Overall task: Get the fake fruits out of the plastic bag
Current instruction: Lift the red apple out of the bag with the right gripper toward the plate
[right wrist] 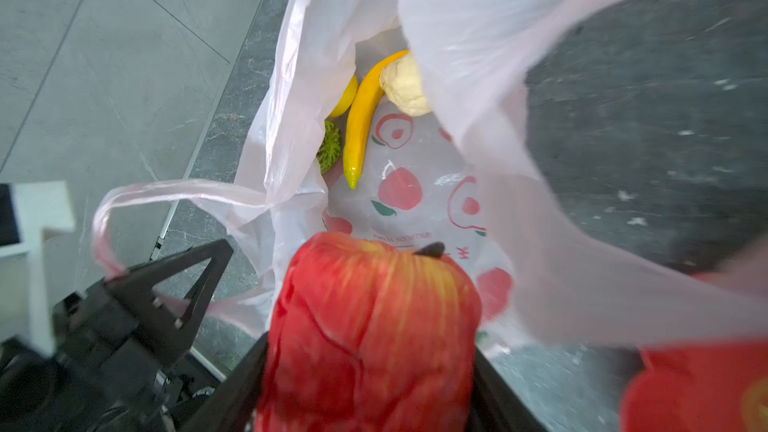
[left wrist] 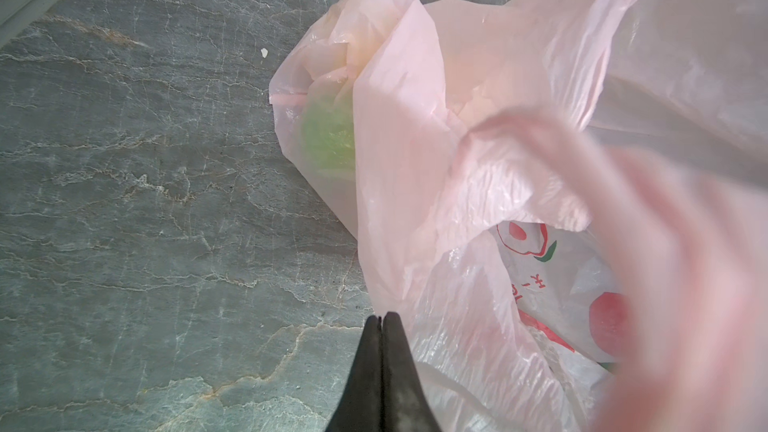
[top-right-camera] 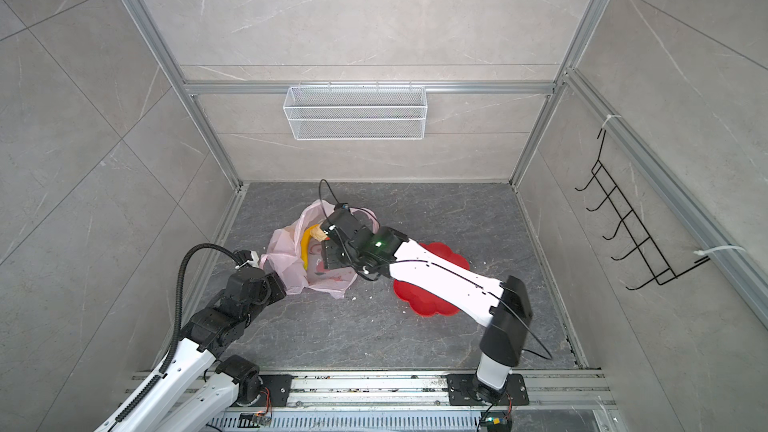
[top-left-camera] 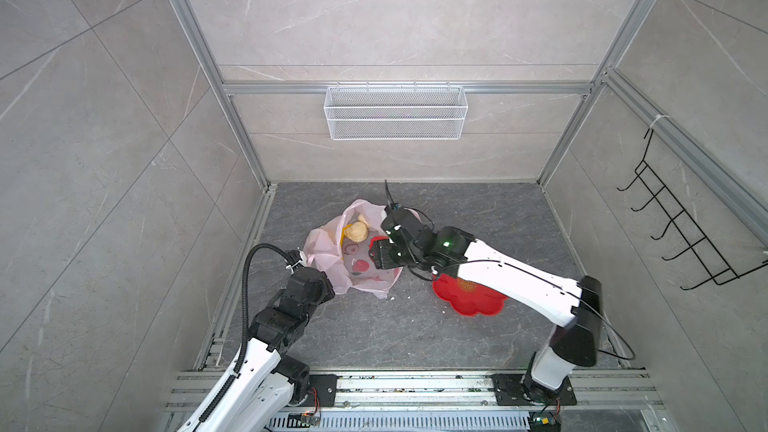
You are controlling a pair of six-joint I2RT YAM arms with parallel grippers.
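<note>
The dark grey veined stone floor (top-left-camera: 457, 338) lies bare in front of the thin, translucent pale-pink plastic bag (top-left-camera: 322, 243) and to the bag's right rear. The bag's left side comes close to the aluminium floor rail (top-left-camera: 251, 243). The bag is crumpled, with its mouth gaping toward the right arm (top-left-camera: 519, 280), and one loop handle (right wrist: 166, 191) is stretched out to the left gripper (left wrist: 381, 320). A red flower-shaped dish (top-left-camera: 469, 303) sits on the floor to the right of the bag, apart from it. The right arm partly covers the dish in both top views.

The right gripper (right wrist: 370, 371) is at the bag's mouth, above the printed lower sheet. Its jaws are clamped on either side of a small red fruit (right wrist: 370, 317) streaked with yellow, whose stem end faces into the bag. The fruit is blurred and cut off by the frame edge. The left gripper is at the bag's near-left edge with its jaws pressed together. Whether any film is pinched between them cannot be made out.

Deeper in the bag lies a long yellow banana (right wrist: 363, 118). Its long axis runs from the bag's closed end to the mouth, with the pointed tip toward the mouth. A beige lumpy piece (right wrist: 405, 89) touches the banana's far end and is partly under the bag's upper sheet. On the banana's other side are a yellow lumpy fruit (right wrist: 347, 99) and a bumpy green ball (right wrist: 330, 151), both half hidden by the bag's side fold.
</note>
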